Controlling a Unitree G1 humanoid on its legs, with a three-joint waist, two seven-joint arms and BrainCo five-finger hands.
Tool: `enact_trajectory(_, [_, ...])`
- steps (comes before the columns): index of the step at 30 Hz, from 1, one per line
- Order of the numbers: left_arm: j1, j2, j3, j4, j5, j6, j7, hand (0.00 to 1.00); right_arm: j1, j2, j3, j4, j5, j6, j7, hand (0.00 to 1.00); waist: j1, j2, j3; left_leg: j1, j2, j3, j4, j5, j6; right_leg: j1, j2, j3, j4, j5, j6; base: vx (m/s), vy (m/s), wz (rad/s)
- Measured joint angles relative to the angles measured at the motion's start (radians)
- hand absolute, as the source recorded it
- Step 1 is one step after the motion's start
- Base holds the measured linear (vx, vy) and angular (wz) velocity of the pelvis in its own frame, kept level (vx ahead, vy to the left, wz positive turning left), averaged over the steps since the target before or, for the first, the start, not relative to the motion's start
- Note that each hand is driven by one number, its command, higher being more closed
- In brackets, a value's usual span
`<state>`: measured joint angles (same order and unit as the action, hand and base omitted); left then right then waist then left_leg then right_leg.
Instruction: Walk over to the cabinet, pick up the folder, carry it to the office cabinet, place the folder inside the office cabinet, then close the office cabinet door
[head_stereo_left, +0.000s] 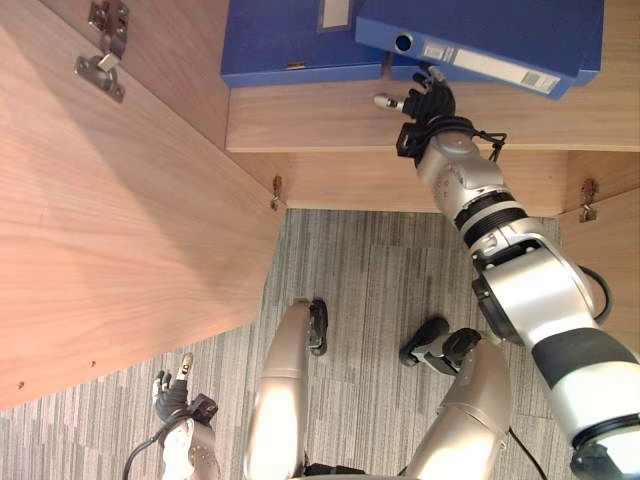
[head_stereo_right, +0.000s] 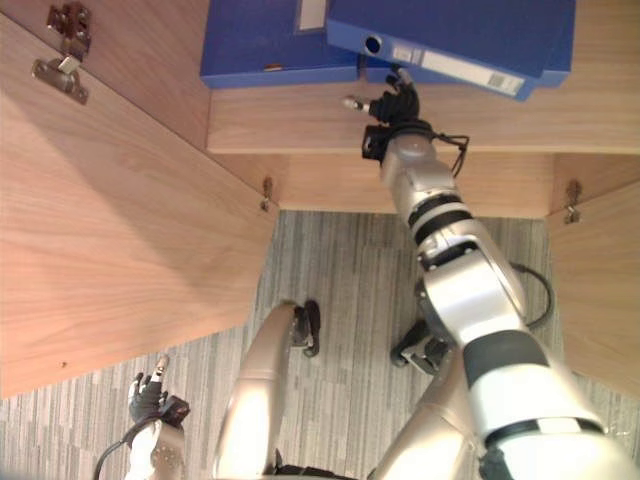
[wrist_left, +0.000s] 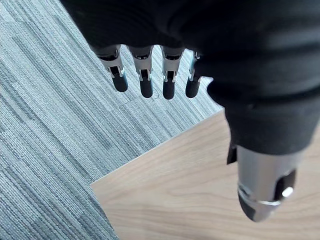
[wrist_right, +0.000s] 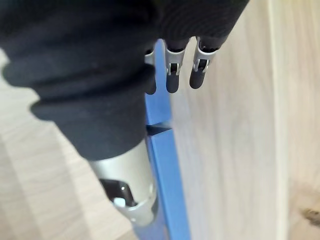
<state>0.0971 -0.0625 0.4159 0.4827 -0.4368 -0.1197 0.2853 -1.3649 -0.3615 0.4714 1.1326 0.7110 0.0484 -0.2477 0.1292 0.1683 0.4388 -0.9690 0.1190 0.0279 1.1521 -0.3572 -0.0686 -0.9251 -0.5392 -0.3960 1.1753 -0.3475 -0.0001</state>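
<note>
Floor: grey striped carpet (head_stereo_left: 380, 270) in front of an open pale wooden cabinet.
Left door: wide pale wood door panel (head_stereo_left: 120, 220), swung open, metal hinge plates (head_stereo_left: 105, 45) exposed.
Left hand (head_stereo_left: 170, 395): low, beside that door's corner; fingers (wrist_left: 145, 82) straight, holding nothing.
Shelf: pale wooden cabinet shelf (head_stereo_left: 320, 125), with a flat blue folder (head_stereo_left: 290, 40) at its left.
Task folder: blue lever-arch folder with labelled spine (head_stereo_left: 480, 40), lying askew over a second blue folder (head_stereo_left: 588, 62), inside the cabinet.
Right hand (head_stereo_left: 432, 100): at that folder's near edge; fingers (wrist_right: 172, 75) loosely straight, thumb apart, nothing clamped. Contact unclear.
Progress: folder judged placed. Withdrawal and door closing are left.
</note>
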Motion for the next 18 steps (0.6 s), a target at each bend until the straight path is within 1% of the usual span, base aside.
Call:
enact_trajectory(1, [0.000, 0.000, 0.000, 0.000, 0.000, 0.000, -0.001, 0.00, 0.000, -0.001, 0.005, 0.004, -0.008, 0.001, 0.003, 0.00, 0.000, -0.001, 0.001, 0.001, 0.000, 0.001, -0.001, 0.000, 0.000, 0.000, 0.000, 0.001, 0.000, 0.000, 0.000, 0.01, -0.007, -0.04])
enact_trajectory(3, [0.000, 0.000, -0.003, 0.001, 0.000, 0.000, -0.012, 0.00, 0.000, -0.018, 0.048, 0.020, -0.074, 0.009, 0.027, 0.00, 0.000, -0.014, 0.009, 0.014, 0.001, 0.010, -0.008, 0.000, 0.000, 0.001, 0.001, 0.011, -0.003, 0.003, -0.002, 0.01, -0.015, -0.06])
enact_trajectory(6, [0.000, 0.000, -0.006, 0.023, 0.000, 0.001, -0.026, 0.00, 0.000, -0.034, 0.081, 0.041, -0.125, 0.009, 0.051, 0.00, -0.001, -0.014, 0.009, 0.015, 0.010, 0.014, -0.012, 0.000, 0.000, 0.002, 0.014, 0.011, -0.017, 0.011, 0.002, 0.00, -0.005, -0.10])
enact_trajectory(10, [0.000, 0.000, -0.010, 0.034, 0.000, 0.001, -0.041, 0.00, 0.004, -0.065, 0.111, 0.062, -0.184, 0.012, 0.070, 0.00, 0.000, -0.016, 0.010, 0.026, 0.010, 0.017, -0.016, 0.000, 0.001, 0.012, 0.014, 0.011, -0.025, 0.013, 0.003, 0.00, 0.001, -0.01])
enact_trajectory(13, [0.000, 0.000, -0.010, 0.043, 0.000, 0.001, -0.044, 0.00, 0.014, -0.080, 0.111, 0.063, -0.200, 0.012, 0.073, 0.00, -0.002, -0.018, 0.009, 0.033, 0.010, 0.020, -0.032, 0.005, 0.003, 0.018, 0.017, 0.009, -0.042, 0.017, 0.015, 0.00, 0.000, 0.00])
enact_trajectory(16, [0.000, 0.000, -0.010, 0.045, 0.000, 0.001, -0.055, 0.00, 0.015, -0.118, 0.111, 0.062, -0.233, 0.012, 0.086, 0.00, -0.004, -0.020, 0.011, 0.032, 0.009, 0.022, -0.038, 0.007, 0.006, 0.020, 0.018, 0.005, -0.052, 0.027, 0.009, 0.00, 0.000, 0.00])
enact_trajectory(18, [0.000, 0.000, -0.012, 0.049, 0.000, 0.001, -0.064, 0.00, 0.016, -0.164, 0.111, 0.037, -0.326, 0.022, 0.109, 0.00, -0.007, -0.030, 0.016, 0.033, 0.009, 0.023, -0.045, 0.010, 0.009, 0.022, 0.022, 0.003, -0.065, 0.039, 0.003, 0.00, 0.000, 0.00])
